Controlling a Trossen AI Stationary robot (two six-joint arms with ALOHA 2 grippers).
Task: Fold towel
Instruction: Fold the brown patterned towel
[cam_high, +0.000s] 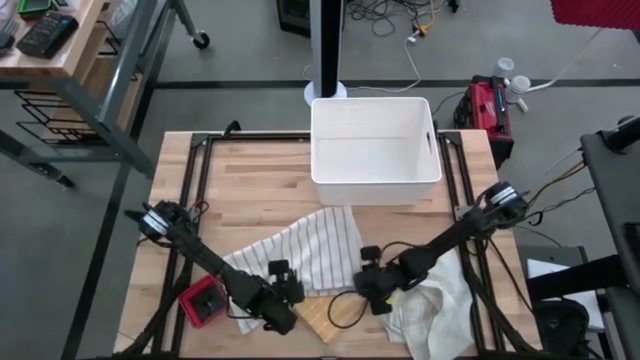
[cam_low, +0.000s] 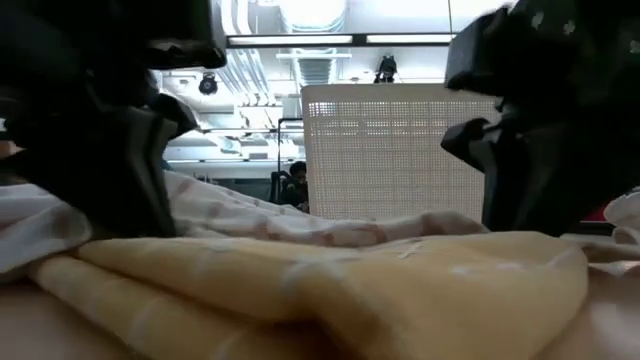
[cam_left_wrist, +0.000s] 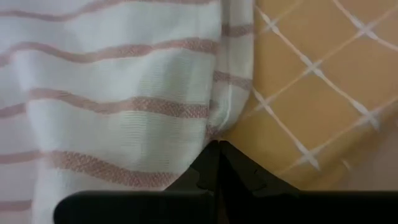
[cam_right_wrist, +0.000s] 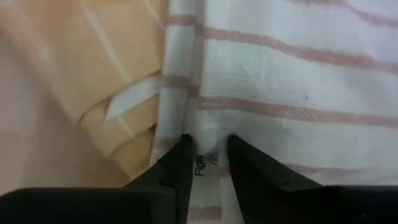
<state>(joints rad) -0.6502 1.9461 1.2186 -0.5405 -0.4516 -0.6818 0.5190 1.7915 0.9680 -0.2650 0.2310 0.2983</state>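
A white towel with thin pink stripes lies crumpled in the middle of the table, its near edge over a yellow checked towel. In the low view the yellow towel fills the foreground and the striped towel lies behind it. My left gripper is shut at the striped towel's near left edge. My right gripper is down at its near right edge, fingers closing on the hem. Both arms reach in low over the table. My left gripper pinches the striped towel's hemmed edge at the fingertips, where it borders the yellow towel. The cloth lies on the table; I cannot tell how many layers are held. My right gripper has the striped towel's hem, with a small printed label, between its two fingers. The fingers lie along the hem. The cloth rests flat, next to the yellow towel.
A white bin stands at the table's far side, and shows behind the towels in the low view. A plain white cloth lies bunched at the near right. A red block sits near left, beside my left arm.
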